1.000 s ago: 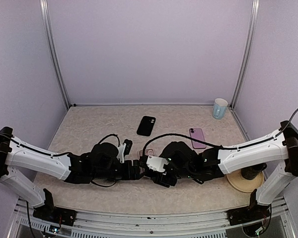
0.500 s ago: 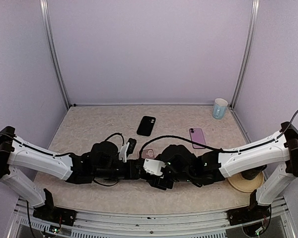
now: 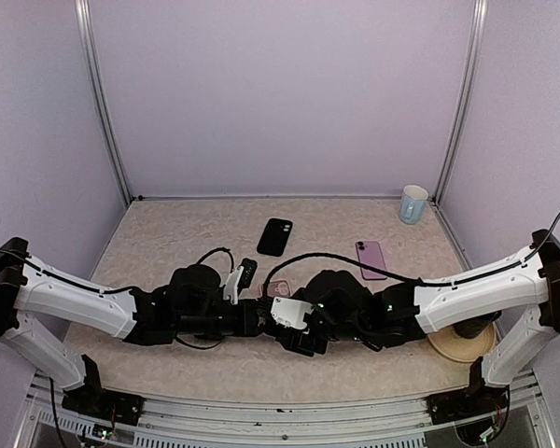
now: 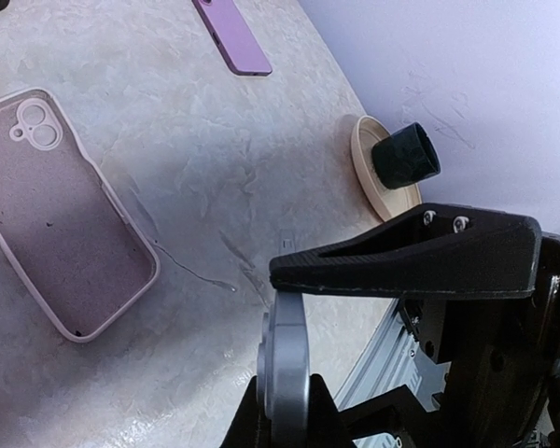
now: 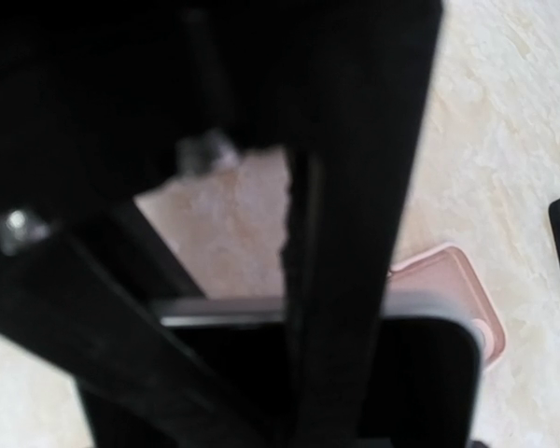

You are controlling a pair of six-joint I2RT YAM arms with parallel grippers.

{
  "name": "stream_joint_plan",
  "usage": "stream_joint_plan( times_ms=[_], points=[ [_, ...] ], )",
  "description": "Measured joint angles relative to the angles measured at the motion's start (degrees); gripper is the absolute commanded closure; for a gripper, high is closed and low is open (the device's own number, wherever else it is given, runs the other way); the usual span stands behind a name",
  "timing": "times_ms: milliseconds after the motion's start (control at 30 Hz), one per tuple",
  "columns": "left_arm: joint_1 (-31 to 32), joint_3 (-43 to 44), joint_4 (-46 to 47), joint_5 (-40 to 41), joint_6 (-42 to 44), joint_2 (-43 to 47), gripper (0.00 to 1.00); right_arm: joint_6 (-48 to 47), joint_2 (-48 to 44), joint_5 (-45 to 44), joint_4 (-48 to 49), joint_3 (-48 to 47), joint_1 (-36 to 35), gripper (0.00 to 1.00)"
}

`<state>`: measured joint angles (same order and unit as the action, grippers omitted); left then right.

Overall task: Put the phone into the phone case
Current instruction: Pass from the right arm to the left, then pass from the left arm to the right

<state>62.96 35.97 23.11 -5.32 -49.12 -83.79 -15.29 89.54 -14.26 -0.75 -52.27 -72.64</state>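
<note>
A grey phone [image 4: 287, 373] with a dark screen [image 5: 420, 373] is held off the table between the two arms, edge-on in the left wrist view. My left gripper [image 4: 285, 411] is shut on its two flat faces. My right gripper [image 3: 282, 322] holds the same phone, one finger [image 4: 411, 261] pressing on its upper edge; the other finger is hidden. The pink phone case [image 4: 61, 215] lies open side up on the table just beyond the grippers [image 3: 278, 288] and shows at the right of the right wrist view [image 5: 448, 280].
A black phone [image 3: 275, 236] and a purple phone [image 3: 371, 259] lie flat further back. A pale mug [image 3: 413, 203] stands in the back right corner. At the right front a tan plate [image 4: 369, 173] carries a dark cup [image 4: 406, 157].
My left gripper has shut on the phone that the right gripper holds. Both arms have drawn slightly closer together at the middle.
</note>
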Motion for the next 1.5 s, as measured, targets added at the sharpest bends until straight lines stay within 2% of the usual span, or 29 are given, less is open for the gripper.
stream_joint_plan(
  times_ms=[100,200,400,633,967,1267,1500],
  points=[
    [0.0,0.0,0.2,0.0,0.0,0.2,1.00,0.3,-0.5,0.0,-0.3,0.0,0.0,0.09],
    [0.0,-1.1,0.0,0.7,0.0,1.6,1.00,1.2,-2.1,-0.2,0.0,0.0,-0.1,0.01],
    [-0.3,-4.3,-1.2,2.3,1.7,8.1,1.00,4.5,-7.8,0.3,1.4,0.4,-0.1,0.00],
    [-0.5,-6.4,-1.0,2.8,4.5,16.1,1.00,12.7,-13.3,1.8,4.7,4.2,0.9,0.00],
    [-0.5,-8.6,0.3,2.5,7.4,22.2,1.00,30.7,-27.5,11.8,12.3,13.9,10.5,0.00],
    [-0.5,-10.7,5.9,0.1,9.9,25.4,1.00,41.4,-29.8,18.8,17.5,15.2,11.3,0.00],
    [-0.3,-10.6,10.6,-2.5,11.3,25.2,1.00,47.7,-27.0,24.0,20.0,15.4,11.3,0.00]
  ],
)
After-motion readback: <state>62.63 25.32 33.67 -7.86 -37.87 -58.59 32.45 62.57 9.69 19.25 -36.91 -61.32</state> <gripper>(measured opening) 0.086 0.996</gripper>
